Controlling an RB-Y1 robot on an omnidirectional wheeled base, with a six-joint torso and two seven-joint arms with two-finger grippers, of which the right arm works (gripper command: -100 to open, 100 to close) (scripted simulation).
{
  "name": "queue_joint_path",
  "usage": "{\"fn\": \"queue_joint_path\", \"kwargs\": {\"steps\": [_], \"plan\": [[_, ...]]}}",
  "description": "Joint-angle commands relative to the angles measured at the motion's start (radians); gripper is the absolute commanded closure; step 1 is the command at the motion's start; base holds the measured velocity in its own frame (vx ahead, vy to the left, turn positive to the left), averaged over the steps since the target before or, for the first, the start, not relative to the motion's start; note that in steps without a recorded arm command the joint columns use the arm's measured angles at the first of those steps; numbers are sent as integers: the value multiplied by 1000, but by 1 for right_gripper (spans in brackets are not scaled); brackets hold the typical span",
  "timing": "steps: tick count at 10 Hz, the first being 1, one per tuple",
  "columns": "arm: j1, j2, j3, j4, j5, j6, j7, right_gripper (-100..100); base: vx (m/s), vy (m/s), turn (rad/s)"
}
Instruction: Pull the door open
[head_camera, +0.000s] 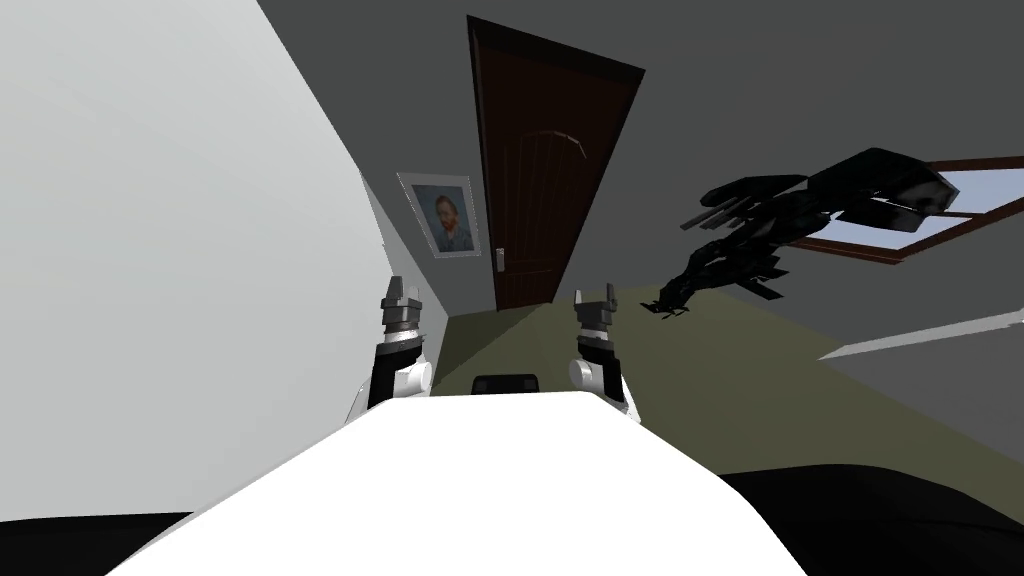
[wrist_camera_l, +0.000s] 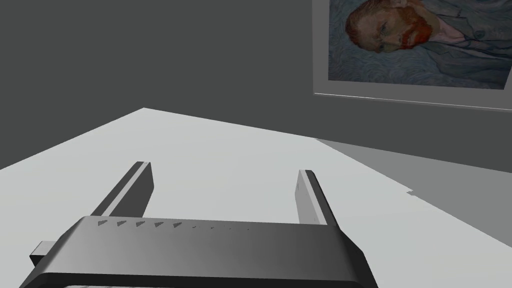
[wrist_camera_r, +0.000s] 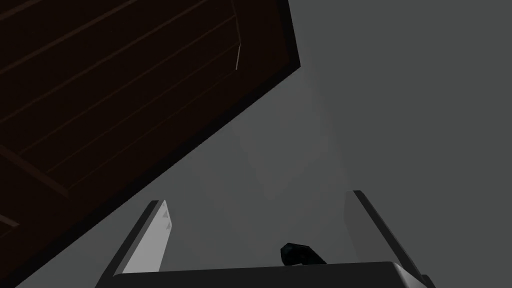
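At my far left a pale wall (head_camera: 150, 250) runs beside my left gripper (wrist_camera_l: 226, 169), which is spread wide with nothing in it. Just past it hangs a framed portrait (head_camera: 443, 217). Next to the portrait is the dark brown door (head_camera: 535, 180), shut in its frame. Its small pale handle (head_camera: 500, 258) is on the portrait's side, well apart from both my hands across the olive floor (head_camera: 720, 370). My right gripper (wrist_camera_r: 258, 197) is likewise spread and empty, facing a corner of the door. Further right is a black angular shape (head_camera: 800, 210), then a window (head_camera: 985, 190).
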Motion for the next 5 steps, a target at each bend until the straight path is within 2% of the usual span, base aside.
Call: {"fn": "queue_joint_path", "kwargs": {"steps": [1, 5], "plan": [[-7, -7, 0, 19, -7, 5, -34, -100, 101, 43, 72], [-18, -26, 1, 65, -25, 15, -118, -100, 110, 40, 80]]}}
